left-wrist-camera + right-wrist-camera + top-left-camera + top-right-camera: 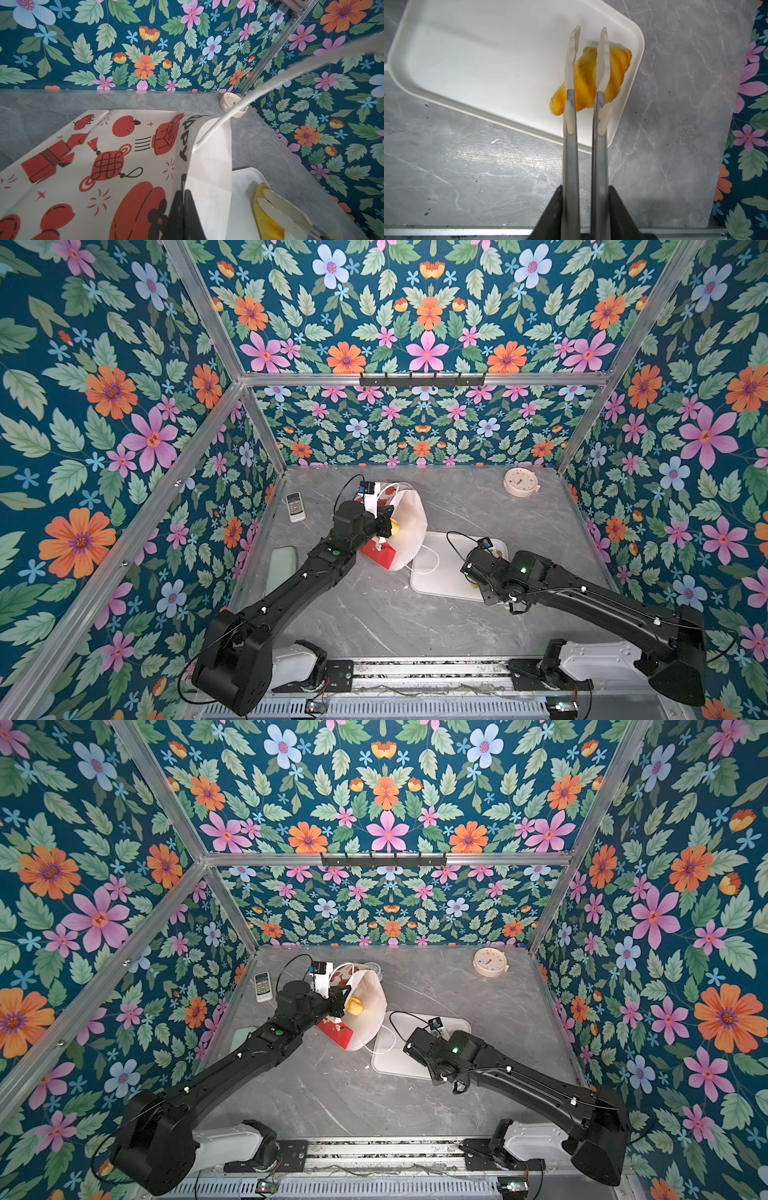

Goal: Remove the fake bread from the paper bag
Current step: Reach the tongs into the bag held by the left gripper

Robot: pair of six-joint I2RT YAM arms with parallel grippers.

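Fake bread was in two places. A croissant (585, 79) lay on the white tray (477, 52), to the right of the paper bag (371, 986), and a yellow piece (354, 1006) showed inside the bag's open mouth. The left fingers (180, 214) pinched the bag's rim and held it open. The right fingers (552, 220) clamped a pair of tongs (570, 145). The tong tips stood slightly apart over the croissant, which looked set down. The next move probably called for swinging the tongs left into the bag's mouth for the yellow piece.
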